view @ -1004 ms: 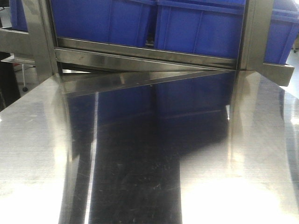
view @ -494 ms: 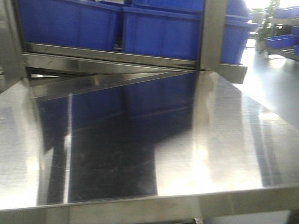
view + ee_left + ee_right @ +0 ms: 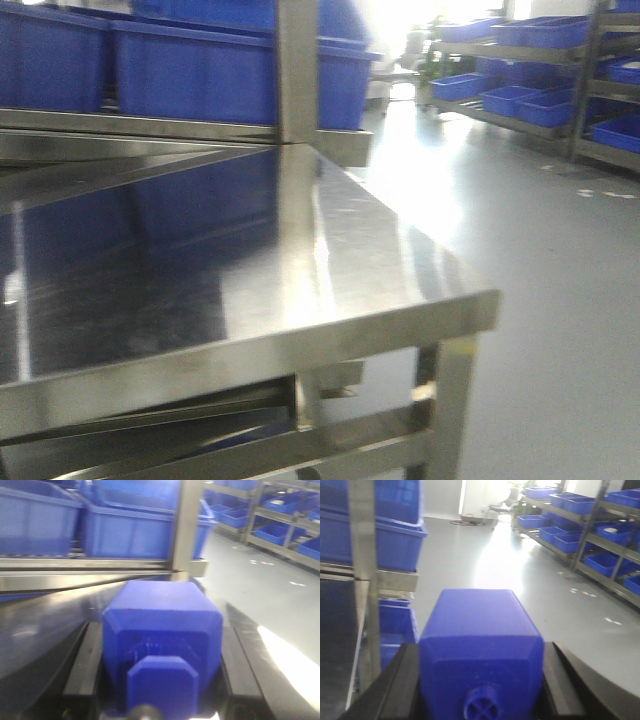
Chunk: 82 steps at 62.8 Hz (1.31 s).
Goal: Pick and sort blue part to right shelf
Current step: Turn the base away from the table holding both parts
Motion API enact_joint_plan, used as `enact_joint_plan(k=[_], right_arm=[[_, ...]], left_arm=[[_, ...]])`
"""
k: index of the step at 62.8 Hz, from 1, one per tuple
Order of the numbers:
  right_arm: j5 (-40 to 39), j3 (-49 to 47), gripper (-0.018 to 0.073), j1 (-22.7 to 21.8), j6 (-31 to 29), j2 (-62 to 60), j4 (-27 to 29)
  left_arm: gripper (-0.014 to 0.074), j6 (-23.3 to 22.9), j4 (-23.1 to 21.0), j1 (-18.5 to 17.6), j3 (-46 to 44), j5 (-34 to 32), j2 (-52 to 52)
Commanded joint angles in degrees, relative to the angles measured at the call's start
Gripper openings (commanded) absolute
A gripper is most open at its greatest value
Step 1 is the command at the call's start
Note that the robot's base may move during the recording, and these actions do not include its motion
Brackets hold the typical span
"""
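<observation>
The stainless steel table point(image 3: 380, 250) fills the left and centre, its near right corner toward the camera. Blue bins point(image 3: 190, 75) stand on the ledge behind its upright post point(image 3: 297, 70). Across the grey floor point(image 3: 540, 260), a shelf rack point(image 3: 585, 90) at far right holds blue trays point(image 3: 510, 98).

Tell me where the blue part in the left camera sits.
The blue part sits clamped between the left gripper's black fingers, centre of the left wrist view, before a steel post and blue bins.
</observation>
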Motion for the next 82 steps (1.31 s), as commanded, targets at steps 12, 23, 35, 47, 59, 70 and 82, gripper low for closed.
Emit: enact_joint_plan(k=[12, 23, 35, 47, 59, 70, 82], right_arm=[[-5.76, -1.82, 0.0340, -0.35, -0.26, 0.04, -0.70], [-5.76, -1.82, 0.0340, -0.35, -0.26, 0.04, -0.70], [-5.76, -1.82, 0.0340, -0.35, -0.26, 0.04, -0.70], [-5.76, -1.82, 0.0340, -0.35, -0.26, 0.04, -0.70], [-5.76, -1.82, 0.0340, -0.35, -0.26, 0.04, -0.70], [-5.76, -1.82, 0.0340, -0.35, -0.26, 0.04, -0.70], [-5.76, -1.82, 0.0340, -0.35, -0.26, 0.04, -0.70]], left_arm=[[0.0279, 0.04, -0.29, -0.02, -1.73, -4.90, 0.33], [0.0279, 0.04, -0.29, -0.02, -1.73, -4.90, 0.33], [0.0280, 0.04, -0.29, -0.02, -1.73, -4.90, 0.33], [0.0280, 0.04, -0.29, -0.02, -1.73, -4.90, 0.33], [0.0280, 0.04, -0.29, -0.02, -1.73, -4.90, 0.33], [0.0280, 0.04, -0.29, -0.02, -1.73, -4.90, 0.33], [0.0280, 0.04, -0.29, -0.02, -1.73, -4.75, 0.44]])
